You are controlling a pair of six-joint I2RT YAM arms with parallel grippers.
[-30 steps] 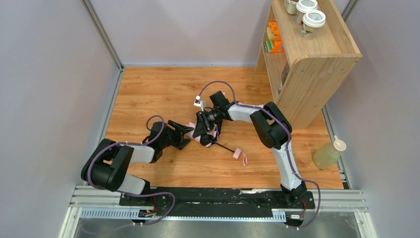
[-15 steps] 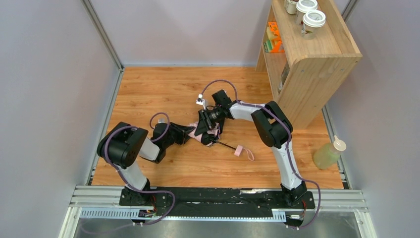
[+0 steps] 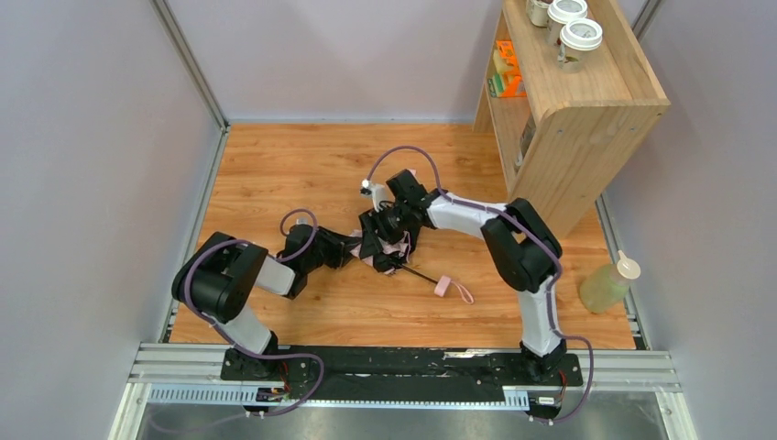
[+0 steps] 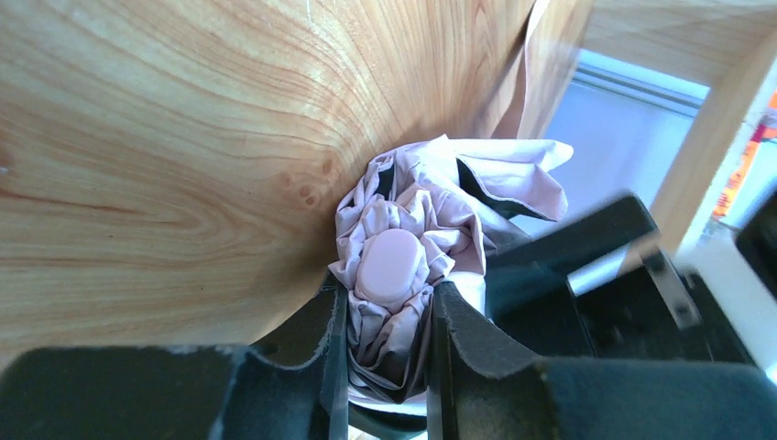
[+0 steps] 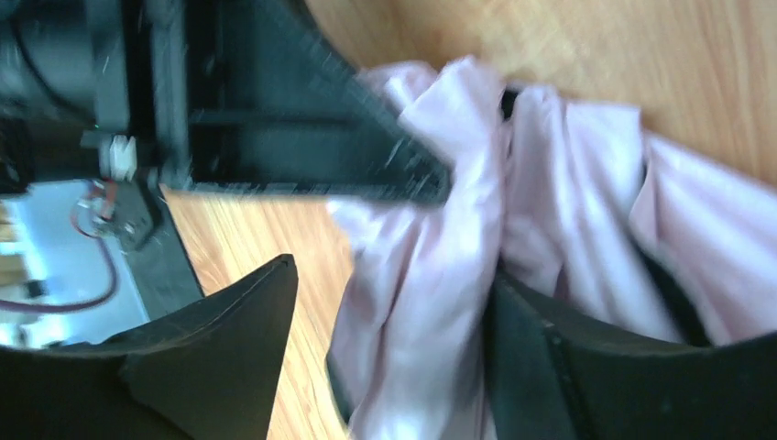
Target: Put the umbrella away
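Mid-frame, left fingers (image 4: pixel 458 339) have moved in, pinching the umbrella (image 4: pixel 392 261) tip; right fingers (image 5: pixel 211 357) straddle its fabric, spread, likely readying the collapse.

Pale pink umbrella (image 4: pixel 392 261), seemingly black-lined, on orange-brown grained table (image 3: pixel 275 174).

**Three cameras, one shared bundle**

My overhead camera sat high behind the arm bases and looked down on the whole light-brown wooden tabletop (image 3: pixel 275 174). Both wrist cameras hung very close and low over that wood. They faced the pale pink folding fabric umbrella (image 3: pixel 398 247) (image 4: pixel 394 266) (image 5: pixel 550 202) from opposite sides, and all three views shared it.
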